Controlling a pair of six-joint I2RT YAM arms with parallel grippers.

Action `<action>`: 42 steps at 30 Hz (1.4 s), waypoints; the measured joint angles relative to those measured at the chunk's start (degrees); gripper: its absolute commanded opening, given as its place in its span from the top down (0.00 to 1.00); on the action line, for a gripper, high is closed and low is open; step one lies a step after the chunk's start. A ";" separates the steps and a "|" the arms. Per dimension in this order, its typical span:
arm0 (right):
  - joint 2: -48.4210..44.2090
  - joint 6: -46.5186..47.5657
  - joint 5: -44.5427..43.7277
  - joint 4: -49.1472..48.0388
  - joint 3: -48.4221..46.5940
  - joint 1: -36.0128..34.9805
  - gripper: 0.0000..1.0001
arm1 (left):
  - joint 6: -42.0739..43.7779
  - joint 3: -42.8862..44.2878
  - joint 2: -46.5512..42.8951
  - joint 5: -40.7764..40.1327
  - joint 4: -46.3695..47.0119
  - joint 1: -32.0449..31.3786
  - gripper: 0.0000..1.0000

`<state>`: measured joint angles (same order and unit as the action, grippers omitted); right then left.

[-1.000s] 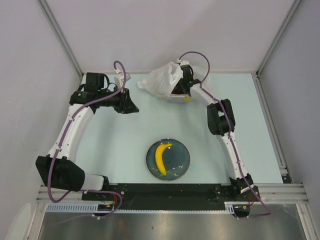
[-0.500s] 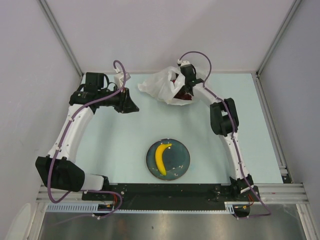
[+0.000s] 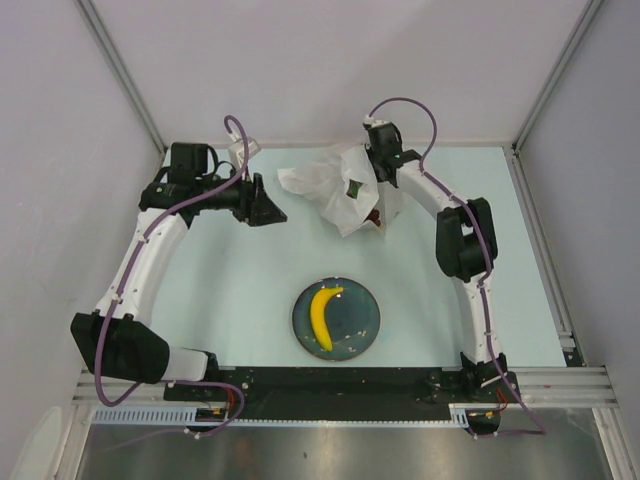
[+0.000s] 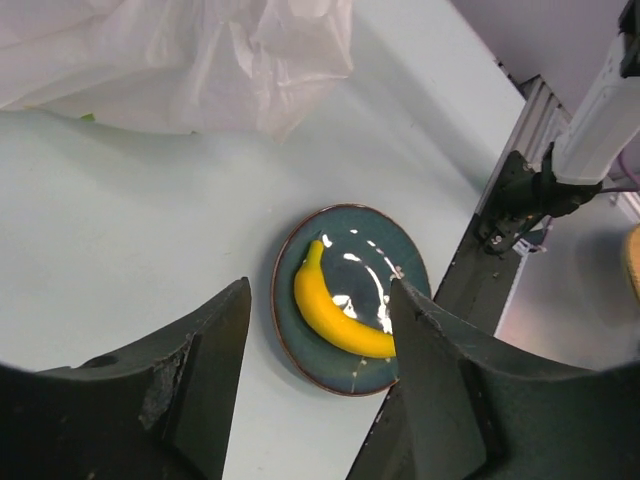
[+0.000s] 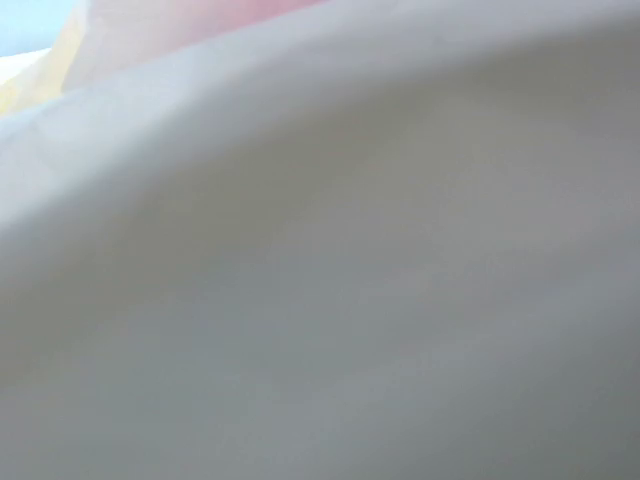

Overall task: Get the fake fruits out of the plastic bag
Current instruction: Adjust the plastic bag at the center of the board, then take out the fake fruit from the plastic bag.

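The right arm (image 3: 462,240) is reaching far across, its claw (image 3: 372,165) pinching the plastic bag (image 3: 325,185) up off the pale blue table (image 3: 250,290). The bent left arm (image 3: 150,250) is hovering beside the bag, its claw (image 3: 275,214) spread wide and empty. Grey walls (image 3: 330,70) are enclosing the table. The banana (image 3: 322,316) is lying on the plate (image 3: 362,322).

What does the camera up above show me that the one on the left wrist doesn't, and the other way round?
Only the overhead view: the left arm and right arm whole, the right gripper at the plastic bag with its fingertips hidden by plastic, and a dark red patch at the bag's lower edge.
Only the left wrist view: the left gripper up close, fingers apart with nothing between them.
Both: the banana lying on the dark plate, the bag, and the pale table.
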<state>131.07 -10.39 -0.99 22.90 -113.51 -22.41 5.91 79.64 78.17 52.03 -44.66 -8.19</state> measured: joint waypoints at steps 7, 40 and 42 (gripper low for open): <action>-4.24 -4.44 1.95 3.85 1.75 0.22 1.00 | -3.17 1.62 0.70 3.89 2.19 -3.65 0.32; -8.61 -10.91 7.43 2.99 9.57 1.14 1.00 | 10.01 6.56 27.06 -65.29 26.51 -42.10 0.62; -8.66 -11.02 7.45 2.82 9.62 1.33 1.00 | 10.36 6.56 27.47 -65.31 26.23 -41.86 1.00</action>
<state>122.41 -21.41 6.46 25.71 -103.90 -21.08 16.27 86.19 105.65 -13.28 -18.44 -50.04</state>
